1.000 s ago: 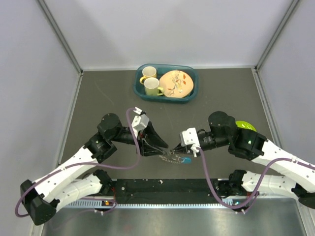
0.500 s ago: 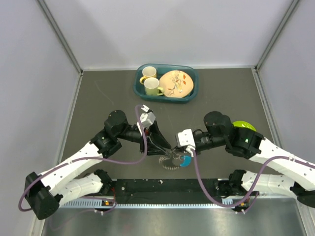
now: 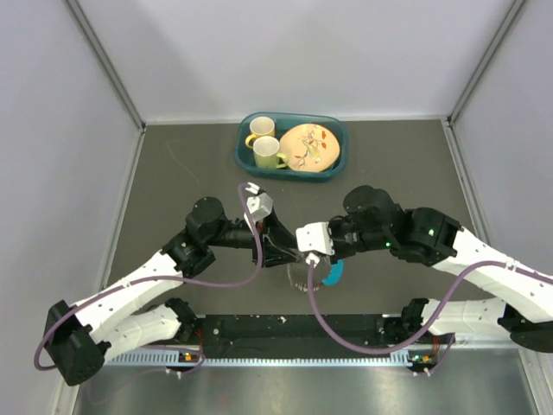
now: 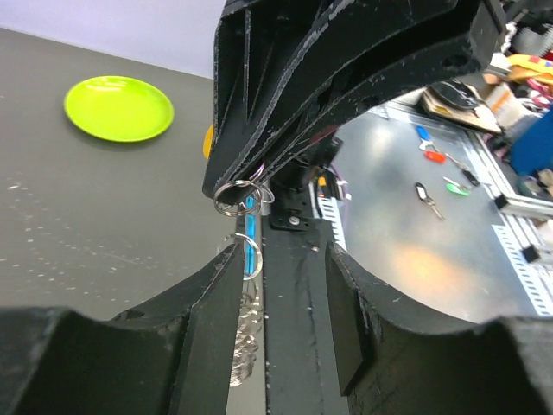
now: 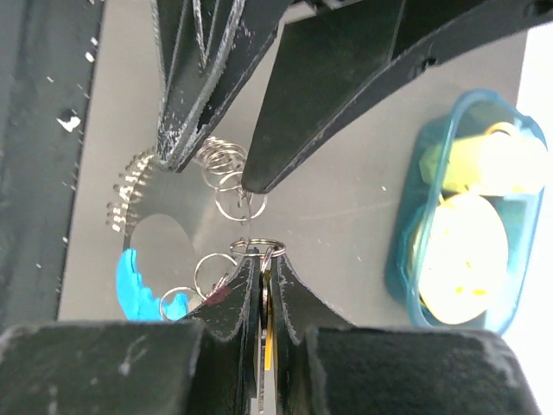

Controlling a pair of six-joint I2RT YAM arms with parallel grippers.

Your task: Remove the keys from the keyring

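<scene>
Comparing with a second earlier, the right gripper [image 5: 259, 264] is seen shifted toward centre frame, pressed shut on what seems a yellow key. The left gripper [image 4: 283, 255] is spread wider. The keyring is found just below both, lower centre.

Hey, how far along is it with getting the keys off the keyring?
Done: some keys, it seems; loose keys lie on the metal surface at the front. In hand: right gripper shut on a yellow key, the keyring hanging from it, left gripper open beside them. Left: working the remaining keys off.
</scene>
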